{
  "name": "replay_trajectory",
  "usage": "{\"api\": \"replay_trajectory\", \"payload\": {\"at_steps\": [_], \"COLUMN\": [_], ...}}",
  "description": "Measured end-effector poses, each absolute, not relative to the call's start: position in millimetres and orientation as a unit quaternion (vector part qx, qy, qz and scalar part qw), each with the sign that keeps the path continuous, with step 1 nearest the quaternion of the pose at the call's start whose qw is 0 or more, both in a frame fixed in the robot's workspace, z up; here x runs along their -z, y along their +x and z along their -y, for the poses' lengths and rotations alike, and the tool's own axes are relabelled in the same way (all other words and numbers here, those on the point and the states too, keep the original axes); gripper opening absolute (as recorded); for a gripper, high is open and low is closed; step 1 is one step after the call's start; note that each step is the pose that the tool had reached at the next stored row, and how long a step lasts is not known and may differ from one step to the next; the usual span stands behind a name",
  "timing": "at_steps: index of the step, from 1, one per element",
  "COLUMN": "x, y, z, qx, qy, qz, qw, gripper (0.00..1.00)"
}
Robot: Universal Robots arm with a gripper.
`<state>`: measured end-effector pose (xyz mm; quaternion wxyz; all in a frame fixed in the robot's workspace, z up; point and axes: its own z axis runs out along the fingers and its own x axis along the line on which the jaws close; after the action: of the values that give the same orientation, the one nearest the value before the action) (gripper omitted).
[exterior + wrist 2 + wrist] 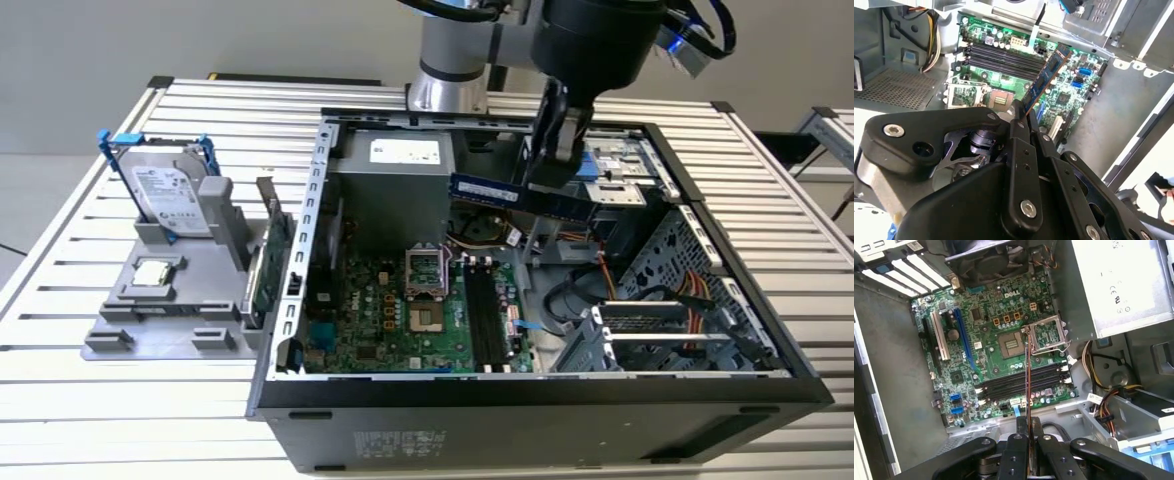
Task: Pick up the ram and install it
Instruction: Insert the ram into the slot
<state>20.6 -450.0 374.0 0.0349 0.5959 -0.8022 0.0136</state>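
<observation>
Hovering over the open computer case (534, 390), the end effector (547, 180) is clamped on the ram (487, 190), holding the stick in the air above the motherboard (387, 310) and its memory slots (483, 320).

The ram (514, 195) is a long, thin, dark blue-green circuit stick with black chips and a pale patch on its face; it hangs roughly level, pinched along its upper long edge between the closed jaws of the gripper (547, 183). The jaws grip it nearer one end, so most of its length juts out to one side of them; in the first wrist view it appears edge-on, a thin line running out from between the jaws.
</observation>
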Motion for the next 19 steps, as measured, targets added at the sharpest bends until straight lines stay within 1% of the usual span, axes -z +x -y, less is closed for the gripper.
{"api": "replay_trajectory", "payload": {"at_steps": [19], "x": [-374.0], "y": [21.6], "z": [450.0], "qx": [-0.011], "qy": [0.545], "qz": [0.837], "qw": [0.036], "gripper": [0.00]}}
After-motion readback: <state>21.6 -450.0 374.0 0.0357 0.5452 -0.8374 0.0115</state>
